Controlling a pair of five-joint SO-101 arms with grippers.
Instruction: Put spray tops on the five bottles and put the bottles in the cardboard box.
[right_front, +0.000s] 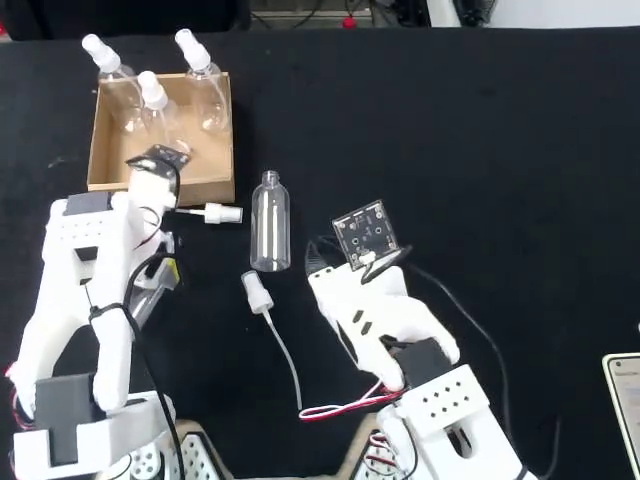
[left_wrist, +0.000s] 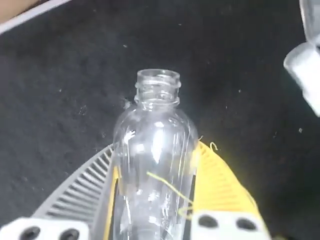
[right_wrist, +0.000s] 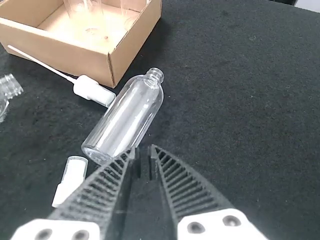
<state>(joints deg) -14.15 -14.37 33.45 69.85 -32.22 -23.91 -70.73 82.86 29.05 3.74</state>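
Black cloth (right_front: 480, 150) covers the table, and the cardboard box (right_front: 228, 140) sits toward its 10 o'clock corner with three capped bottles (right_front: 208, 95) in it. The left gripper (left_wrist: 156, 147) is clamped around a bare-necked bottle (left_wrist: 157, 110), whose open neck stands clear of the jaws. The right gripper (right_wrist: 143, 152) holds nothing, its jaws nearly closed with a thin gap between them.

Seen from above, the loose bottle (right_front: 270, 225) lies at 11 o'clock from the right gripper. Its long axis runs 12 to 6, with the neck at 12 and the base nearest the jaws. One spray top (right_front: 257, 293) lies just beside that gripper at 9 o'clock, its tube trailing toward 5. The other spray top (right_front: 222, 212) lies by the box at 10 o'clock.

The right arm is nearer the first top, so that looks the likely pick. The jaws would have to open wider first.
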